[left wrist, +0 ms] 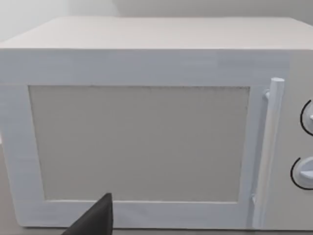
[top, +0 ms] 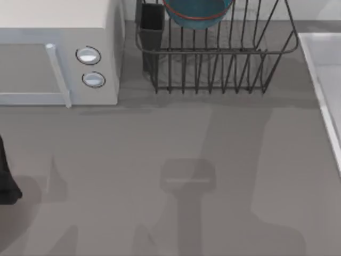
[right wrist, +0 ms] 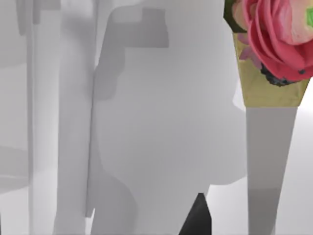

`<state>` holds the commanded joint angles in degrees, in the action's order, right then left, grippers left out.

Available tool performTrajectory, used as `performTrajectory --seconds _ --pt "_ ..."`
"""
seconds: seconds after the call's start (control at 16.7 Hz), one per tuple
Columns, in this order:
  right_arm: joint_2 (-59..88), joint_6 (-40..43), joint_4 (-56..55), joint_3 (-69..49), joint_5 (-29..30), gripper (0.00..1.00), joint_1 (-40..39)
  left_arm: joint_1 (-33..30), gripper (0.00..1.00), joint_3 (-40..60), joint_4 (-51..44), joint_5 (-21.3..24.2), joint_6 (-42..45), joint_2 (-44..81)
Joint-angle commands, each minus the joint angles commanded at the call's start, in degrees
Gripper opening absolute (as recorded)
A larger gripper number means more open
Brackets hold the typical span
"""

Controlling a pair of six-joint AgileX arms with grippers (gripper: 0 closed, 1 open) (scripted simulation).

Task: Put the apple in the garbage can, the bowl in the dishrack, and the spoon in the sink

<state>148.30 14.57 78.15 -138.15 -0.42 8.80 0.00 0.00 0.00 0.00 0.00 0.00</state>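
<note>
The teal-blue bowl [top: 198, 12] with its reddish rim sits inside the dark wire dishrack [top: 213, 69] at the table's far middle. The pale sink [top: 318, 90] runs along the right edge. In the right wrist view a long grey strip with a gold pot of pink flowers at its end lies on a pale grey-white surface, with a dark tip of my right gripper [right wrist: 198, 218] close beside it. My left gripper [left wrist: 98, 220] hangs in front of the microwave door, and its arm [top: 6, 176] is at the table's left edge. The apple and the garbage can are out of view.
A white microwave [top: 58, 53] with two round knobs [top: 88, 55] and a bar handle stands at the far left, its door [left wrist: 142, 142] closed. A black cutlery cup [top: 152, 24] stands at the rack's left corner. Bare grey table lies in front of both.
</note>
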Motion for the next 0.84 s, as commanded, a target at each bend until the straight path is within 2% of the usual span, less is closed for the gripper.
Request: performTrajectory --seconds 0.48,0.84 --pt "0.0 0.0 0.0 0.0 0.0 0.98 0.0 0.0 1.0 0.0 0.0 0.0 0.0 0.0" --pt "0.0 0.0 0.0 0.0 0.0 1.0 0.0 0.0 1.0 0.0 0.0 0.0 0.0 0.0"
